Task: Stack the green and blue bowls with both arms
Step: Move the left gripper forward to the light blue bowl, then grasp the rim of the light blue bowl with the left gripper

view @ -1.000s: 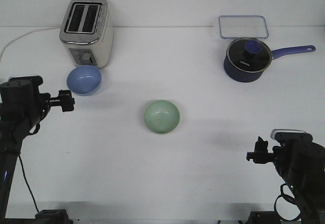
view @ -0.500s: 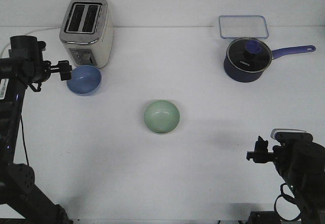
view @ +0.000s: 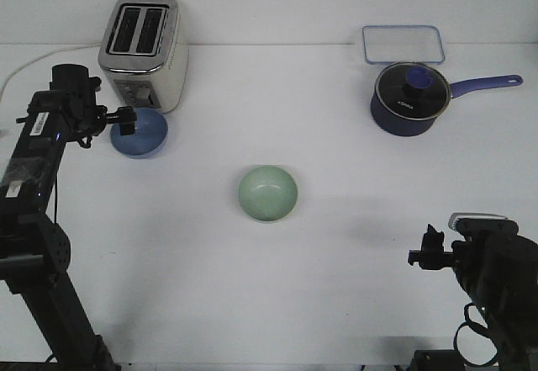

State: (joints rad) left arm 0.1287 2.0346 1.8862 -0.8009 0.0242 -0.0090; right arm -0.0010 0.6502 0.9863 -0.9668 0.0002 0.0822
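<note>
Blue bowl point(view: 139, 132): left gripper point(view: 129, 118) right over its rim, can't tell if open
Green bowl point(view: 267, 193): mid desk point(view: 336, 245)
Right gripper point(view: 424, 253): near edge, holding nothing, opening unclear

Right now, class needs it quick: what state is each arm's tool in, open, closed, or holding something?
Left tool: at the rim of the light blue round bowl; open or closed cannot be told.
Right tool: holding nothing; open or closed cannot be told.

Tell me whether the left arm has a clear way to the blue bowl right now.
Probably yes. The left pincer sits at the near-left rim of the blue bowl, with nothing between them. The toaster stands close behind the bowl, so room on that side looks tight.
</note>
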